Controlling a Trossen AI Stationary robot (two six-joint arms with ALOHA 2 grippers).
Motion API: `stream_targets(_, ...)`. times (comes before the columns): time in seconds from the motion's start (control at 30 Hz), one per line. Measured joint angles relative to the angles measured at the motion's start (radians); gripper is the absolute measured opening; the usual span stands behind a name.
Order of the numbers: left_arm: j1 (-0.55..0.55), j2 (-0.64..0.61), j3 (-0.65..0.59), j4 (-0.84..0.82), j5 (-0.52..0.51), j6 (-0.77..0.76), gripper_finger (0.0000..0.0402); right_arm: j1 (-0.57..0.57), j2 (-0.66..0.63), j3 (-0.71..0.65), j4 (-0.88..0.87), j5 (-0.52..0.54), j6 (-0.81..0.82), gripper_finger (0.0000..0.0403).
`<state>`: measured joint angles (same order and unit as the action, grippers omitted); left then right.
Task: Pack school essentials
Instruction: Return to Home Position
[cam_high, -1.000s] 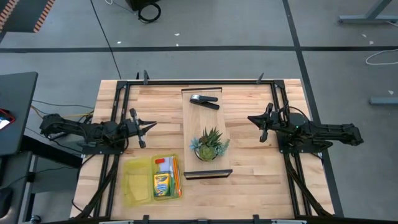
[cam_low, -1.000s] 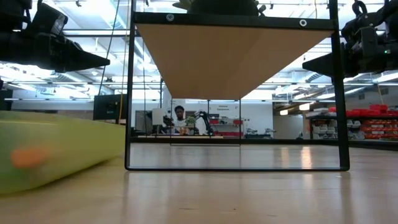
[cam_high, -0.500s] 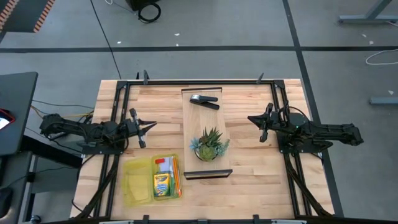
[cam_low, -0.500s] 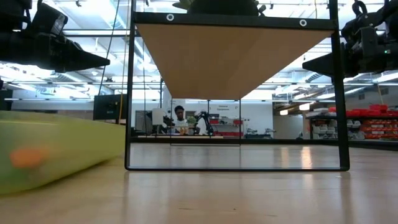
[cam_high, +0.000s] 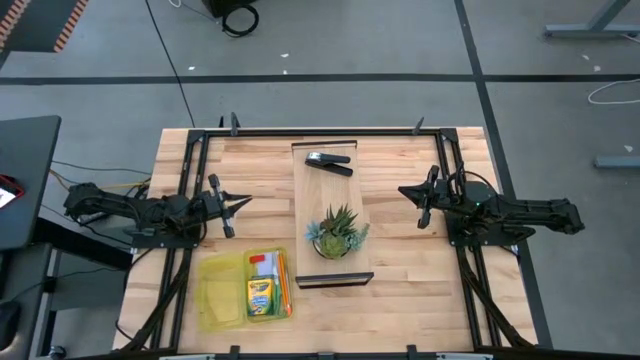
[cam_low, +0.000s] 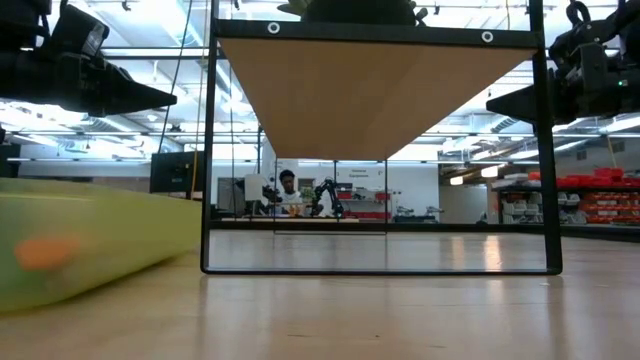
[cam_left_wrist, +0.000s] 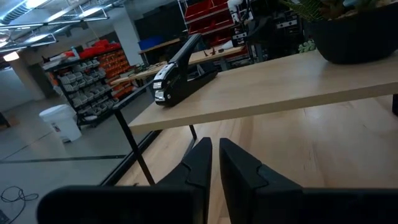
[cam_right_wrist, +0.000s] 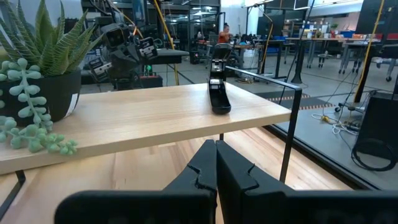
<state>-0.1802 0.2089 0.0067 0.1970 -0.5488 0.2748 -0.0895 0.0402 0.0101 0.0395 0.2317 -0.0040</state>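
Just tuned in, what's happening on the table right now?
Nothing is being handled. The left hand and the right hand are shut and empty, raised on either side of the raised wooden shelf. The yellow-and-green crayon box and thin orange pencils lie in the translucent yellow plastic box on the left arm's side. The black stapler and spiky green potted plant sit on the shelf.

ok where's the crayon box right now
In the high view the crayon box lies inside the yellow supply box at the picture's lower left, beside the wooden shelf.
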Motion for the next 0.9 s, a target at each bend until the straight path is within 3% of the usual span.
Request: stream_targets(0.9,0.000,0.000,0.000,0.000,0.000,0.000,0.0035,0.000,0.000,0.000,0.000,0.000,0.000,0.0007)
